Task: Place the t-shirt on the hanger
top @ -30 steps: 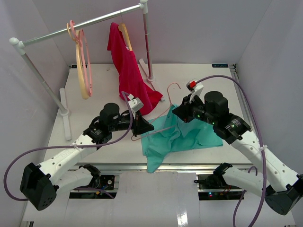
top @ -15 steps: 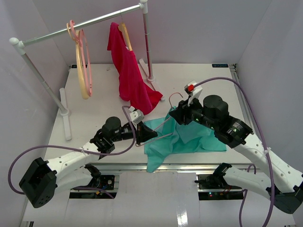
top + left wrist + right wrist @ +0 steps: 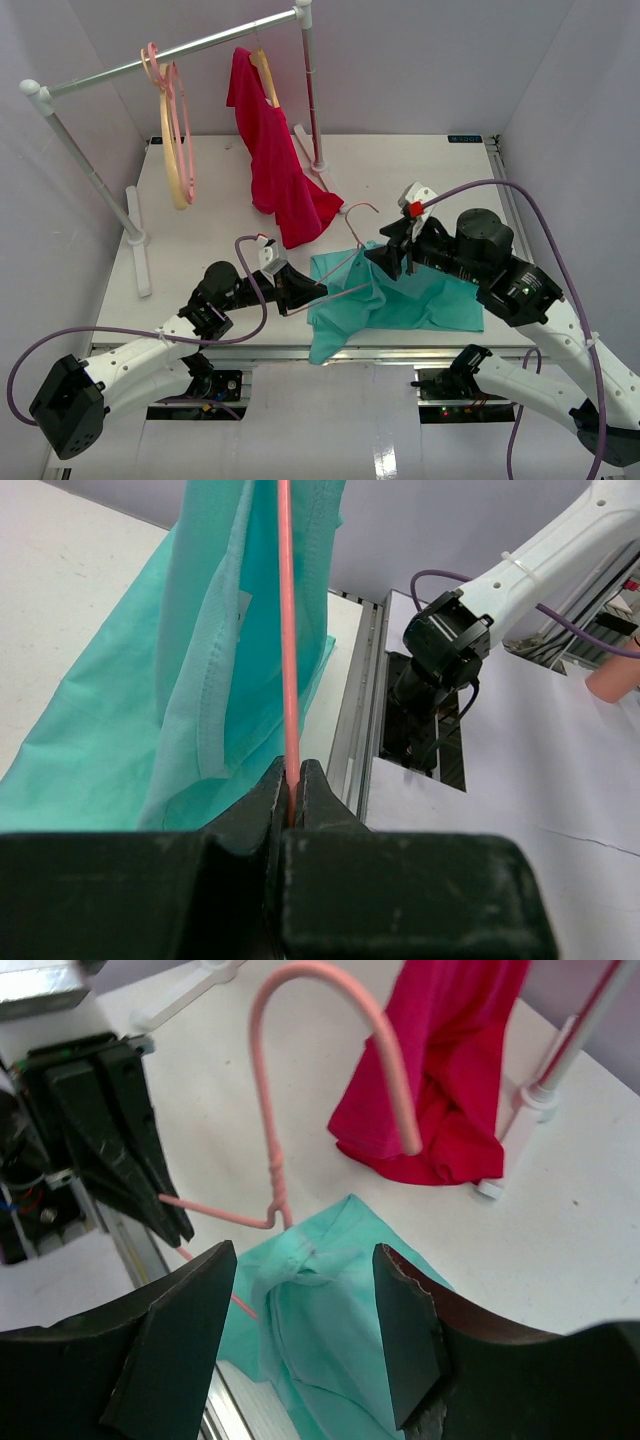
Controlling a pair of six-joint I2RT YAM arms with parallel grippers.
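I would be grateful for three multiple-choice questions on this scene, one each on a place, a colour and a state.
1. Where does the crimson-red cloth garment hang? A) from the metal rail B) flat on the table C) over the table's edge
2. What colour is the thin plastic hanger clamped in the left gripper? A) cream B) light pink C) white
3. How is the right gripper? A) shut on the hook B) shut on cloth C) open, empty
Answers: A, it hangs from the rail; B, the hanger in the shut jaws is pink; C, its jaws stand apart, empty.
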